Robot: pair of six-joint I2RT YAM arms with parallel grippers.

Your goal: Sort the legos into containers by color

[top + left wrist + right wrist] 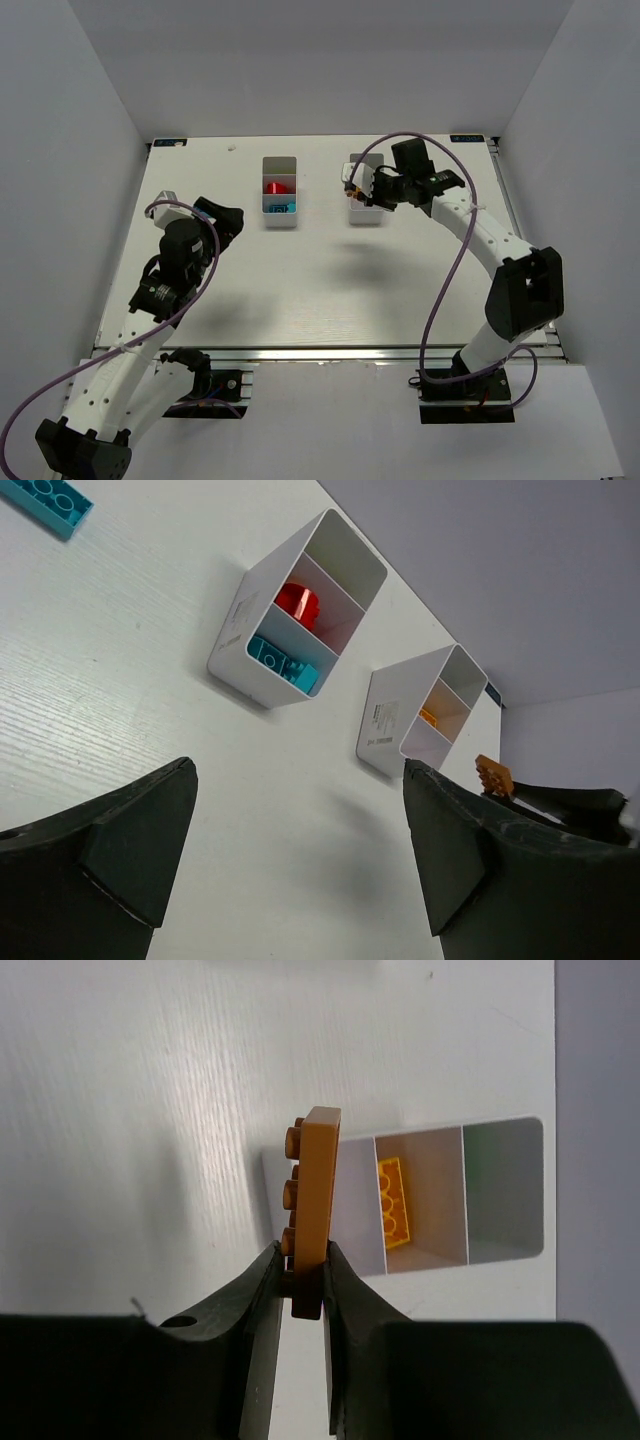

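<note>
Two white three-part bins stand at the back of the table. The left bin [280, 192] holds a rounded red brick [296, 602] in its middle part and a blue brick [283, 665] in its near part. The right bin [363, 203] holds a yellow brick [393, 1203] in its middle part. My right gripper [300, 1270] is shut on an orange brick [314, 1200], held on edge above the right bin's near end. My left gripper [300, 860] is open and empty over bare table. Another blue brick [45, 502] lies on the table at the left.
White walls stand round the table on three sides. The right arm [500, 250] reaches from the front right toward the right bin. The left arm [180, 260] sits at the left side of the table.
</note>
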